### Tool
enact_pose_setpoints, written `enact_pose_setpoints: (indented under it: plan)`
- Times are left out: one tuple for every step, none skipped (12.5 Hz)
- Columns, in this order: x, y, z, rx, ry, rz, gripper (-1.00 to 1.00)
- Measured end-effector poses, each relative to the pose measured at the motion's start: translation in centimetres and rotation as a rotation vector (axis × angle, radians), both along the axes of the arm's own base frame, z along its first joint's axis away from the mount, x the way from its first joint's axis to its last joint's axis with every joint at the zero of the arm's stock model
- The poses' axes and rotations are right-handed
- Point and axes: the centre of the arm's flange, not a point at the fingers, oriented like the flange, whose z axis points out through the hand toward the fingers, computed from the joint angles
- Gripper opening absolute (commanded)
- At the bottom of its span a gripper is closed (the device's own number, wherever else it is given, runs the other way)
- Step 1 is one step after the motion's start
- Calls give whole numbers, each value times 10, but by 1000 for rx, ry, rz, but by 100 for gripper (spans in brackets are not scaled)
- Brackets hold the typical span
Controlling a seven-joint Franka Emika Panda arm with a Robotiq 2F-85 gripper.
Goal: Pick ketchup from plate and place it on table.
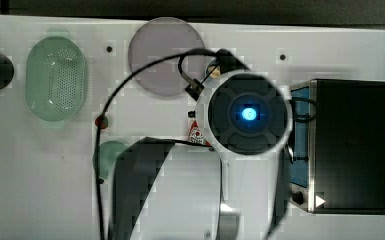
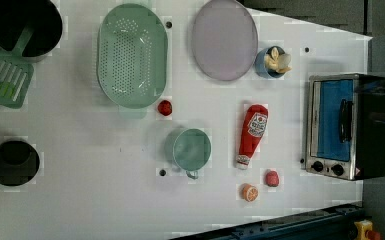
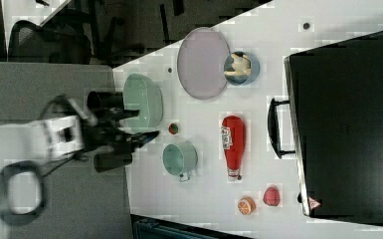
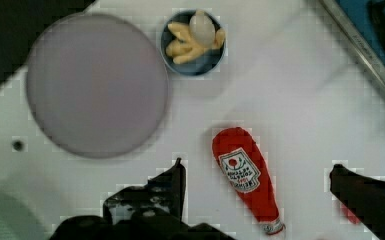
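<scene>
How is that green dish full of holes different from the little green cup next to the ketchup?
The colander is oval and wide, the widest green piece on the table; the cup is round and much smaller. The colander's base is dotted with holes, while the cup's inside is plain. The cup has a small loop handle, while the colander has flat tabs at its ends. Both are pale mint green, sit open side up and hold nothing.

In the left view the ketchup (image 2: pixel 251 135) lies on the worktop (image 2: pixel 80 190) — below the plate (image 2: pixel 223 40), between the cup (image 2: pixel 192 149) at its left and the oven (image 2: pixel 342 127) at its right.
</scene>
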Motion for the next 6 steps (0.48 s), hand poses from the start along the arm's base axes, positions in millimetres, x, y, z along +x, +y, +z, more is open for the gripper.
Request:
enact_pose_setpoints:
  plan:
    - [-2, 0, 27, 1, -12, -32, 100]
    - [-8, 0, 44, 1, 3, -58, 100]
    - [-14, -1, 54, 0, 38, -82, 100]
    - [-20, -2, 57, 5, 90, -103, 100]
    - [-22, -2, 61, 4, 108, -108, 100]
    - [-21, -1, 62, 2, 105, -106, 100]
